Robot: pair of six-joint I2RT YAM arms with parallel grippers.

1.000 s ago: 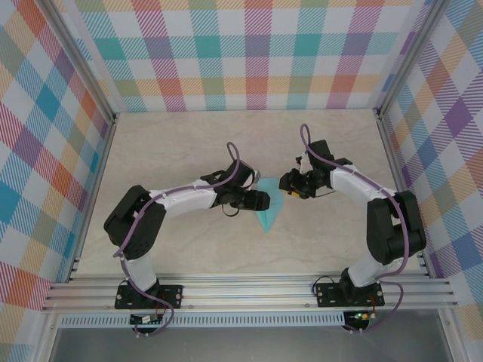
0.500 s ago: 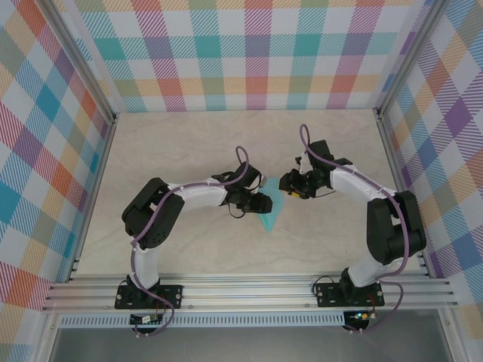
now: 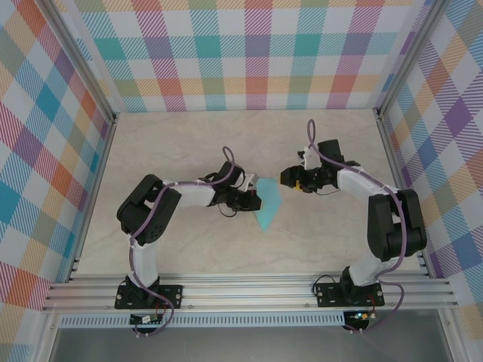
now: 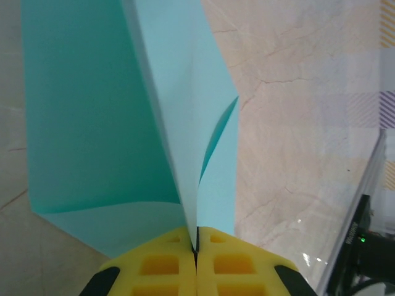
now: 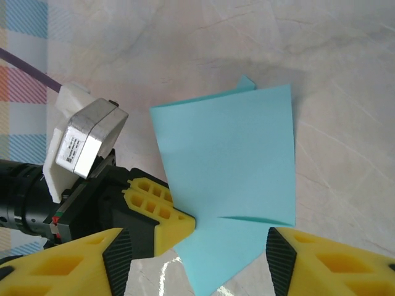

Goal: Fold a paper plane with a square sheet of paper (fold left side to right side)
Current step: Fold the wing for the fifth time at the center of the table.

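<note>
Left wrist: left hand (image 4: 196, 245) clamps paper plane (image 4: 92, 111) flap.

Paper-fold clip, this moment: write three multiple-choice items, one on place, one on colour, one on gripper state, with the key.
1. Where does the folded paper lie?
A) between the left gripper and the right gripper
B) against the far wall
C) on the near rail
2. Its colour?
A) pink
B) light turquoise
C) white
3. The left gripper is:
A) wide open
B) shut on nothing
C) shut on the paper's edge
Key: 1 A, the top view shows it between them. 2 B, the same tint shows in every view. 3 C, the left wrist view shows the yellow fingers pressed together with paper pinched in the seam.
</note>
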